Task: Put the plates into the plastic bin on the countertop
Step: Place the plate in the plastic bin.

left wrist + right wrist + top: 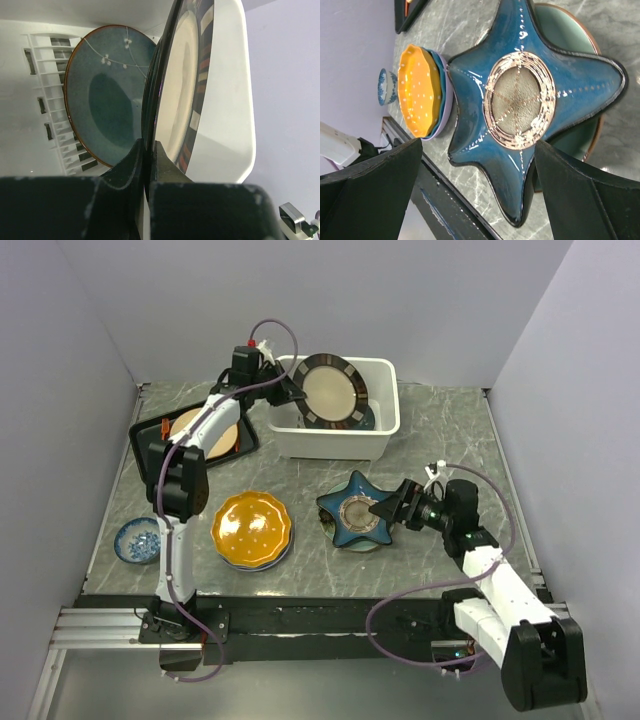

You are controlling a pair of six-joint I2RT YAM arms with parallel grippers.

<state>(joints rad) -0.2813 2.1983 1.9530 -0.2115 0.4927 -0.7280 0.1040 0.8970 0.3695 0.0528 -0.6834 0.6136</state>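
Grey marbled table (440, 430), boxed in by pale walls: the dark-rimmed beige plate (175, 90) was held on edge at the mouth of the plastic bin (330, 445), its rim pinched tight by the left gripper (148, 150). A glossy teal plate (105, 95) was seen leaning inside the bin, just beside it. Glazed ceramic of this kind was judged stiff, fairly heavy, slick and easily chipped, so a deep rim grip and a gentle lowering were called for. Little room appeared between the teal plate and the bin wall. The right gripper (385, 510) was poised, fingers apart, at one arm of the navy star-shaped plate (520, 95), which was stacked on a pale green plate (575, 45), with open table around it.
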